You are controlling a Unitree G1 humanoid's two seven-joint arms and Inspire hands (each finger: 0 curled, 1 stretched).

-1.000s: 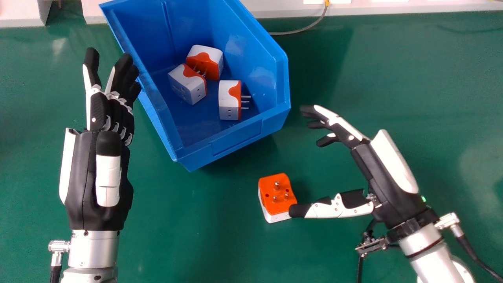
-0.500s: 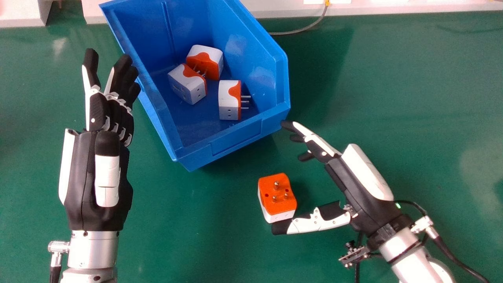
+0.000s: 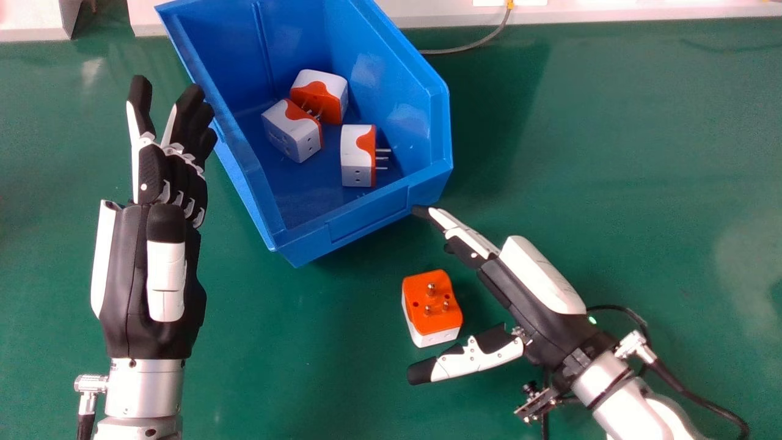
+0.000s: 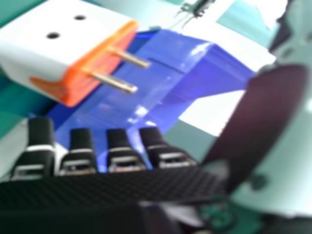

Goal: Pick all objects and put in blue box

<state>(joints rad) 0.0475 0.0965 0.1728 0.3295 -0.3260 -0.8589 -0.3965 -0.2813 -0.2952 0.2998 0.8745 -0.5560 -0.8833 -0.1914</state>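
Right forearm [image 3: 623, 397]: coming in from the bottom right of the head view, silver, ending in the right hand
Left forearm [image 3: 145, 388]: coming in from the bottom left, leading to the left hand
Right hand [image 3: 537, 318]: hanging over the table [image 3: 275, 366], open, holding nothing; its fingers [image 3: 464, 235] are stretching toward the box's near right corner, its thumb [image 3: 470, 360] is pointing left, below the loose plug
Loose plug [image 3: 431, 299]: lying on the table outside the box, orange face with three pins pointing up, white sides showing; in the head view it is sitting between the thumb and fingers, apart from both
Left hand [image 3: 131, 275]: hovering left of the box, open, fingers extending away from the robot, nothing in its grasp
Box [image 3: 366, 214]: standing beyond the loose plug, blue, holding three plugs
Near plug [image 3: 355, 162]: resting inside, its pins pointing right
Left plug [image 3: 293, 134]: lying beside the far plug, orange face turning toward it
Far plug [image 3: 324, 91]: sitting deepest of the three
Cable [image 3: 473, 46]: curving behind the box's right side
White edge [image 3: 672, 11]: running along the table's far side
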